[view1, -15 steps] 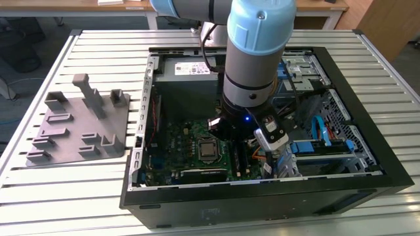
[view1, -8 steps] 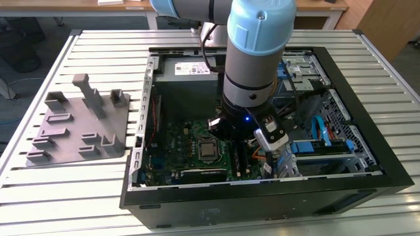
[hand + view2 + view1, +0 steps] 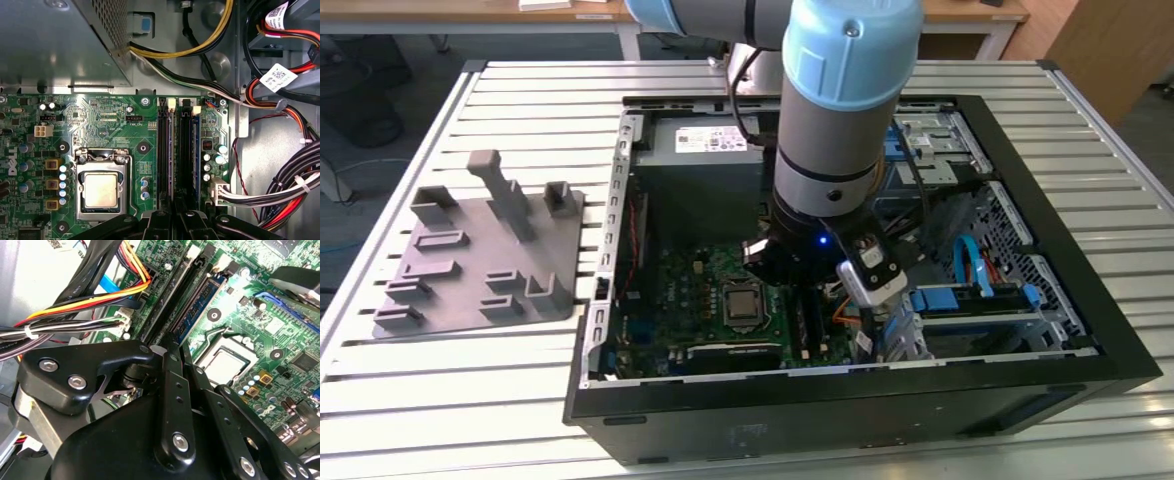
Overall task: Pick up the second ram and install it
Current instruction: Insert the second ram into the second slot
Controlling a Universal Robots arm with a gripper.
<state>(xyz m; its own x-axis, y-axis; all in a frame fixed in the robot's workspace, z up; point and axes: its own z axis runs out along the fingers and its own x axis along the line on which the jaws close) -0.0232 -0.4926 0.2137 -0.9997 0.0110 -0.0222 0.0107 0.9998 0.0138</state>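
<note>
Arm is down inside the open computer case (image 3: 1067, 250) on the table (image 3: 520, 100), tool (image 3: 175, 220) over the memory slots (image 3: 177, 150) beside the processor (image 3: 101, 190). Second ram (image 3: 197, 307) looks seated edge-on in its slot, lined up with the tool. Can't tell if the tool is gripping it or has let go.

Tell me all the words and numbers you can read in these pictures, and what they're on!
Little here is clear enough to quote.
Pale label on the power supply, exterior view: too small to read.
White cable tags, first wrist view: print blurred.
Tiny white print on the motherboard, first wrist view: too small.
White maker's letters at the motherboard's edge, first wrist view: sideways, reading "DELL".
</note>
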